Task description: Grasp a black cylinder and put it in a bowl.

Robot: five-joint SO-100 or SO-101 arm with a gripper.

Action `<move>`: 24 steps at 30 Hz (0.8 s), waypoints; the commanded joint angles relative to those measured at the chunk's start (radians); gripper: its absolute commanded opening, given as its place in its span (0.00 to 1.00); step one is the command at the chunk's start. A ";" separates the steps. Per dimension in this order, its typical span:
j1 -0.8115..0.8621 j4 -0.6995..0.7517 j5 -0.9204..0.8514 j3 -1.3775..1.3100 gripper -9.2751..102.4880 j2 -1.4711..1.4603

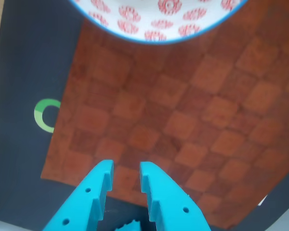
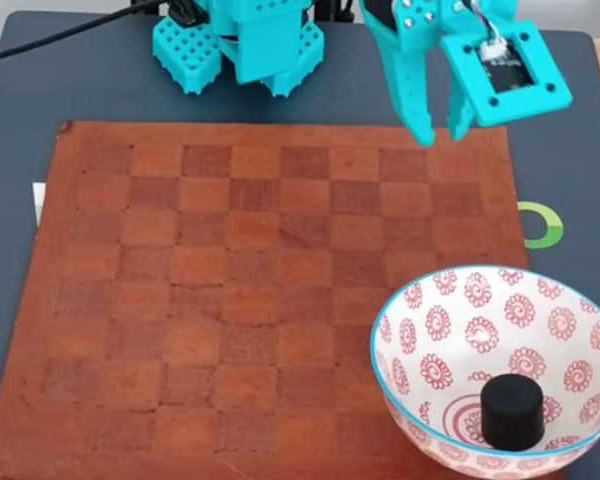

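Over checkerboard [image 2: 240, 300], hand [image 2: 438, 128] open, empty

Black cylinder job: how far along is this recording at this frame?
Done: the black cylinder stands upright inside the bowl, in the fixed view. In hand: nothing; the gripper is open and empty above the checkerboard's far edge, apart from the bowl. Left: nothing of the placing itself, at most parking the arm.

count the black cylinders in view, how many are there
1. The black cylinder stands upright inside the bowl, near its bottom, at the lower right of the fixed view. None on the checkerboard mat.
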 commanded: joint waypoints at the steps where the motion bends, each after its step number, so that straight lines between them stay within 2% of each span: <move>1: -0.032 -0.006 0.051 0.130 0.13 0.143; 11: -0.147 -0.038 0.224 0.456 0.13 0.457; 24: -0.227 -0.327 0.307 0.868 0.13 0.767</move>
